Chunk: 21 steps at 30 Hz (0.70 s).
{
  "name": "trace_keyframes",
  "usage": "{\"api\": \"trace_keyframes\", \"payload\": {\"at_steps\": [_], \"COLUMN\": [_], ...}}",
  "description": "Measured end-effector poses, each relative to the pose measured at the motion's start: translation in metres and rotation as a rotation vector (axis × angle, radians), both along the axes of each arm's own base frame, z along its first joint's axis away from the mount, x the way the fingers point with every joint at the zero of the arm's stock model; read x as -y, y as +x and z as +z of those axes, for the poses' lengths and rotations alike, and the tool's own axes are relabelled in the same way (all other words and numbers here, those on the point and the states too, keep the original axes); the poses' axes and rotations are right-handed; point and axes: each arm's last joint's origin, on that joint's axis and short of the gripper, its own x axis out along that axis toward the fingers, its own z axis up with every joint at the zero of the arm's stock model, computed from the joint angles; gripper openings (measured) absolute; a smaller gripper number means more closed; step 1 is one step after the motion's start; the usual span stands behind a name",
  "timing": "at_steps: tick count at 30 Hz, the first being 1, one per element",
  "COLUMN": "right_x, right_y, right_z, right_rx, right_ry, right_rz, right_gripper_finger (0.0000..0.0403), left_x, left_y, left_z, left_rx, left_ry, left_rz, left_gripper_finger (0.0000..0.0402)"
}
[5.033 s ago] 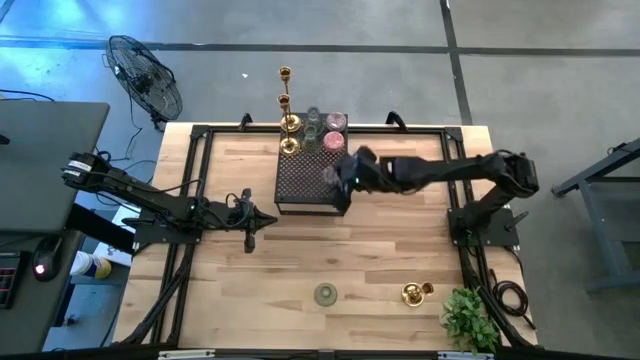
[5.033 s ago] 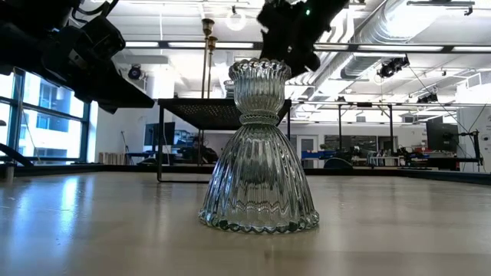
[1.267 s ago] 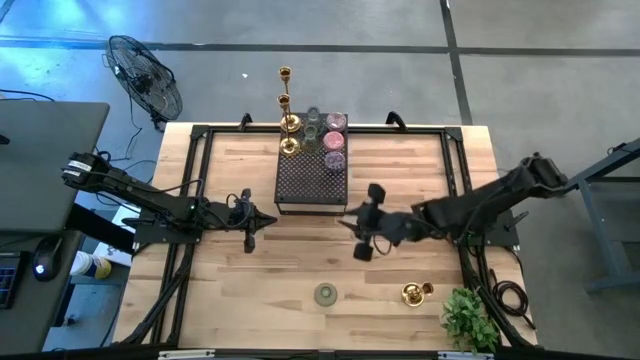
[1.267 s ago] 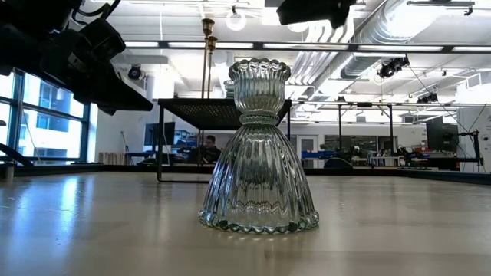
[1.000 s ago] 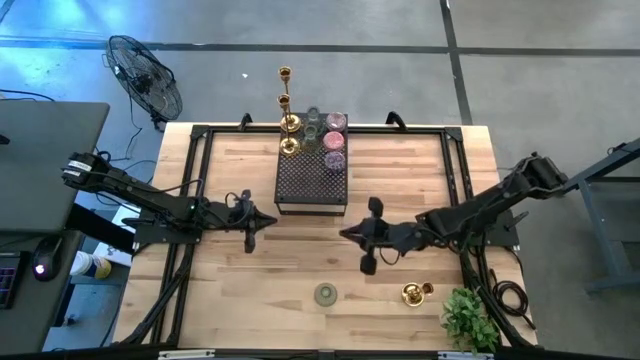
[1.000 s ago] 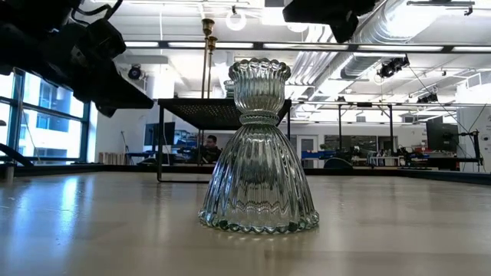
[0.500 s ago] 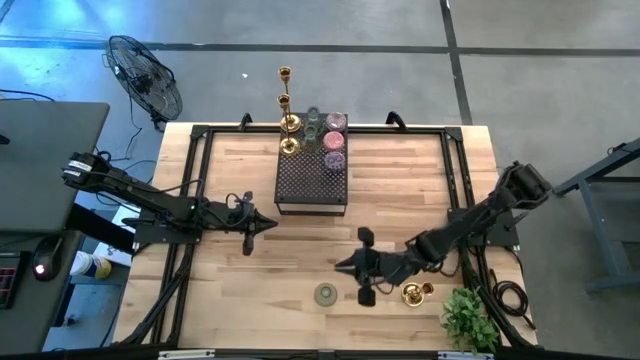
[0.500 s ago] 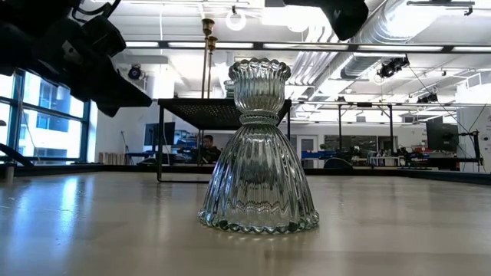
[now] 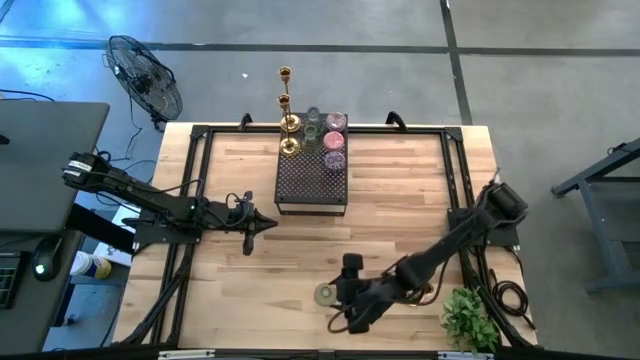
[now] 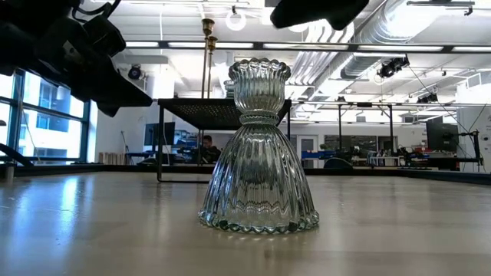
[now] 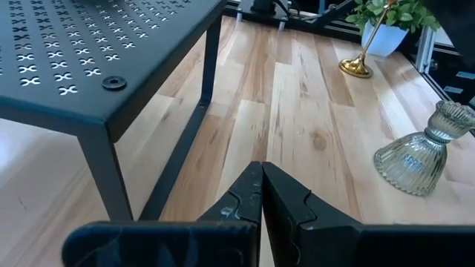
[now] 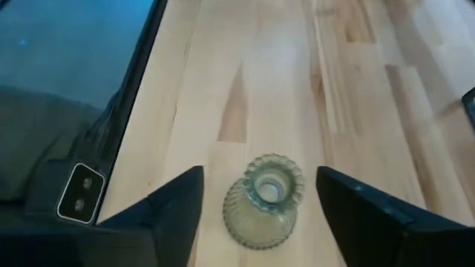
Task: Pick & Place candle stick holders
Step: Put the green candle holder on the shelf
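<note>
Hovering wide open and empty, the right gripper (image 12: 256,200) straddles one ribbed glass holder (image 12: 265,200).

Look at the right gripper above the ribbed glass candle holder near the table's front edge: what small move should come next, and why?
Probably a short descent. The right gripper is open, its fingers on either side of the glass candle holder, which stands upright on the table, but it appears to sit above the cup. Lowering would bring the fingers level with the holder before closing. The left gripper waits shut, mid-table.
</note>
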Motion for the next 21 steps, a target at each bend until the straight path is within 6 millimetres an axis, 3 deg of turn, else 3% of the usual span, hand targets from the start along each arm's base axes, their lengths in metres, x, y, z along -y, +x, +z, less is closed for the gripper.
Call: {"api": "trace_keyframes", "payload": {"at_steps": [4, 10, 17, 21], "right_x": [-0.007, 0.0, 0.007, 0.007], "right_y": [0.014, 0.033, 0.037, 0.038], "right_z": [-0.011, -0.027, -0.032, -0.034], "right_rx": [-0.068, -0.126, -0.161, -0.163], "right_ry": [-0.039, -0.027, -0.031, -0.034], "right_rz": [-0.006, -0.019, 0.014, 0.017], "right_gripper_finger": [0.0279, 0.0295, 0.0287, 0.0261], "left_x": [0.0, 0.0, 0.0, -0.001], "left_y": [0.0, 0.0, 0.0, 0.0], "left_z": [0.0, 0.0, 0.0, 0.0], "left_rx": [0.0, 0.0, -0.001, 0.0], "left_ry": [0.014, 0.014, 0.025, 0.026], "left_rz": [-0.004, -0.004, 0.005, 0.008], "left_gripper_finger": [0.0002, 0.0002, 0.0002, 0.0002]}}
